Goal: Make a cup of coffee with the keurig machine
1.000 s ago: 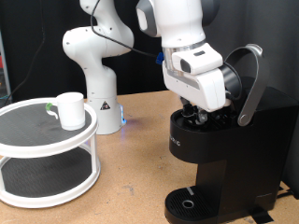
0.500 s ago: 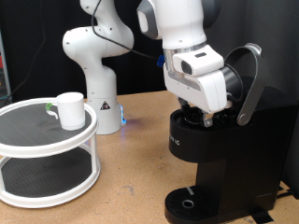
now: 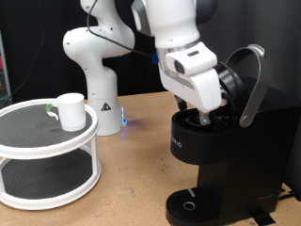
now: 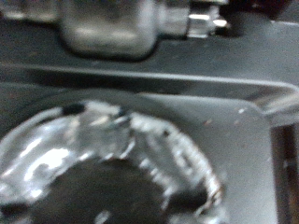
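Pod-loading step — the pincer [image 3: 207,117] reaches into the open top of the boxy matte-black keurig machine [image 3: 221,155], centre-right of frame.
Pincer opening cannot be told; small white ceramic cup [image 3: 70,109] sits on the white round rack [image 3: 47,174] at left — any next move needs careful clearance.

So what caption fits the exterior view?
Gripper reaches into the open keurig machine; the cup waits on a tiered stand.

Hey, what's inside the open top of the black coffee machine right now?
The robot's tool reaches into the open top of the boxy black coffee machine. The wrist view shows a round, shiny-rimmed opening with a dark centre. Whether a pod sits inside is too blurred to tell.
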Tool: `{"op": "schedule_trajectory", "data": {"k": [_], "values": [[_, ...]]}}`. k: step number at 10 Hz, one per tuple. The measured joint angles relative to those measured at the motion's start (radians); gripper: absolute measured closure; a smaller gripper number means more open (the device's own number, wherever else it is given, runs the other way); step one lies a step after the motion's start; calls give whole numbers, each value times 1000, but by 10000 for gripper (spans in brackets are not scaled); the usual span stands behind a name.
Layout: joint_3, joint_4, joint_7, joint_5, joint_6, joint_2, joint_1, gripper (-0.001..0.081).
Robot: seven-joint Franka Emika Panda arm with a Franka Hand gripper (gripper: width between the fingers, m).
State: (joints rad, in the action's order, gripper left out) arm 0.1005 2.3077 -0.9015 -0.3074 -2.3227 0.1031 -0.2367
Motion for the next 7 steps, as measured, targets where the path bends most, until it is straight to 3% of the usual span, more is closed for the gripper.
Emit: {"op": "schedule_trajectory", "data": {"k": [3,7], "values": [[47,1,-92,-51,87,57,11,3],[74,-14,-98,-58,155,108,20,3]]}}
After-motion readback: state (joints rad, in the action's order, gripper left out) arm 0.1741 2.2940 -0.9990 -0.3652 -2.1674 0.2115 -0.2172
